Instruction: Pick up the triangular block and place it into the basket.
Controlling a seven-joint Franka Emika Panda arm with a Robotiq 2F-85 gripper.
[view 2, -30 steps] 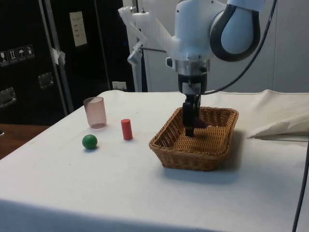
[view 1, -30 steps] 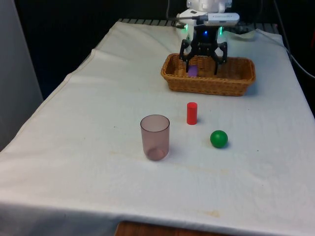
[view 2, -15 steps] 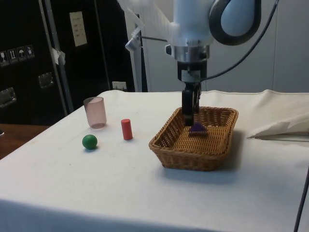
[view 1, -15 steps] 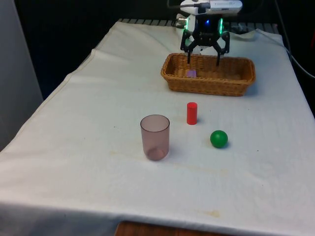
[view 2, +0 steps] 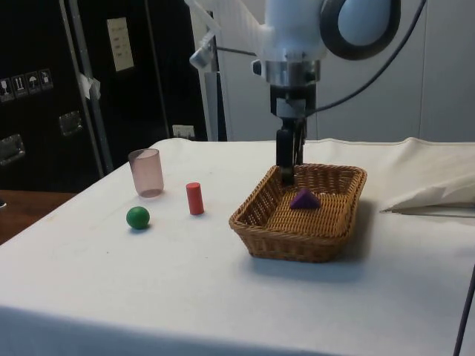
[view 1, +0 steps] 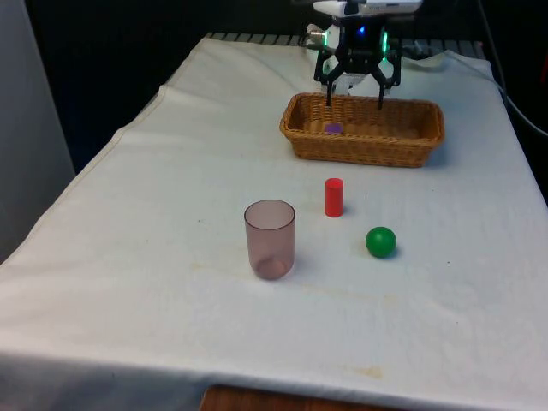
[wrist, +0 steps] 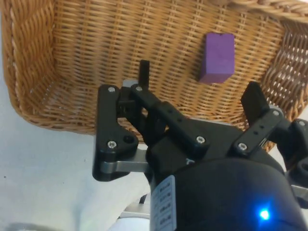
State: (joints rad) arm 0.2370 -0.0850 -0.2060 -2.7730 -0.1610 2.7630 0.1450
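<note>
Gripper released, fingers spread, hovering above basket w/ nothing held; I see purple triangular block lying on basket floor.

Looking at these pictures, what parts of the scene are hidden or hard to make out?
- Front view: the basket's near wall hides most of the purple triangular block; just a sliver shows.
- Side view: the open gripper's two fingers line up, so the gap between them is hidden.
- Wrist view: the gripper body covers part of the basket floor.
- Side view: the far side of the cup is out of sight.
</note>
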